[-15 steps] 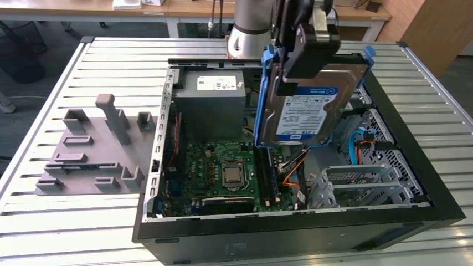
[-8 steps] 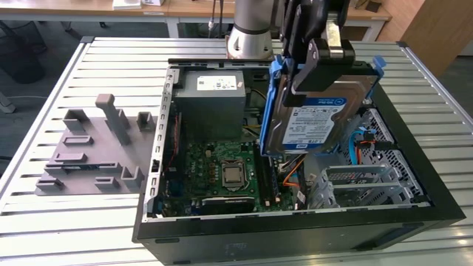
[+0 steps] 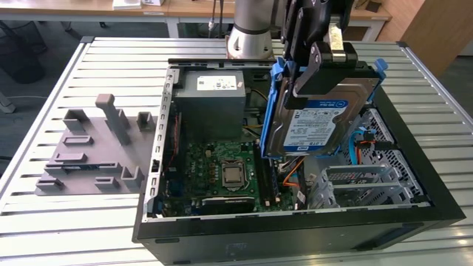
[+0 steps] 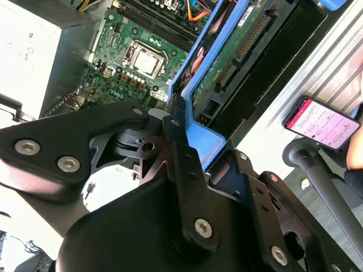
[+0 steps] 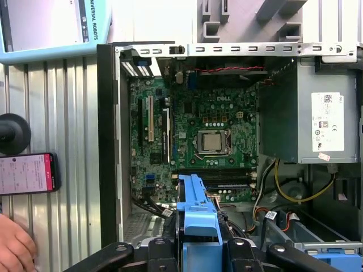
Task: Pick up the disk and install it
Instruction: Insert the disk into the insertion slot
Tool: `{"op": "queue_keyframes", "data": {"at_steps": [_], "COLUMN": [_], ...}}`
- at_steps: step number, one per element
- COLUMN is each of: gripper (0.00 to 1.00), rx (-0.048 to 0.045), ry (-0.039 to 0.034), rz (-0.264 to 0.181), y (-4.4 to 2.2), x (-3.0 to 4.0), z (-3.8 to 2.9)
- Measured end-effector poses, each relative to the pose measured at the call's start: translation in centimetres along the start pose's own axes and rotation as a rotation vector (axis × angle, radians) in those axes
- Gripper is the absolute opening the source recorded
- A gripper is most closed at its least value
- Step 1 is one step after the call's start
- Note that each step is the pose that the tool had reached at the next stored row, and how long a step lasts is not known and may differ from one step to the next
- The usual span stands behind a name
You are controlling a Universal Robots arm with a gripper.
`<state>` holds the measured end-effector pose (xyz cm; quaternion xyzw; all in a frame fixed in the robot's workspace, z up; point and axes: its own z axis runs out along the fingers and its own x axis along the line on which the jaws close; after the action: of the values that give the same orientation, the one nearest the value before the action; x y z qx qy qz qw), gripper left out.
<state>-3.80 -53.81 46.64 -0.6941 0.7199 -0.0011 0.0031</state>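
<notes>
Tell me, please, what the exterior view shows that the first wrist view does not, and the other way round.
The exterior view adds the labelled face of the disk, held on edge over the open case, and the arm's silver base behind that case. The first wrist view adds a phone with a lit screen lying on the slatted table, and a hand near it. Both share the green motherboard, the grey power supply with its white sticker, and the gripper clamped on the disk's blue carrier.

disk (image 3: 319, 126) 1; gripper (image 3: 324, 84) 1; case (image 3: 296, 237) 1; phone (image 5: 27, 173) 1
</notes>
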Motion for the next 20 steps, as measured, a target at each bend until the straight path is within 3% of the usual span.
{"op": "queue_keyframes", "data": {"at_steps": [9, 14, 20], "gripper": [0.36, 0.36, 0.36], "rx": [0.0001, -0.0006, -0.0008], "ry": [-0.0001, 0.0, -0.0005], "rz": [0.0, 0.0, 0.0], "y": [-0.13, -1.36, -1.74], "x": [0.0, -0.05, 1.01], "z": [0.02, 0.11, 0.66]}}
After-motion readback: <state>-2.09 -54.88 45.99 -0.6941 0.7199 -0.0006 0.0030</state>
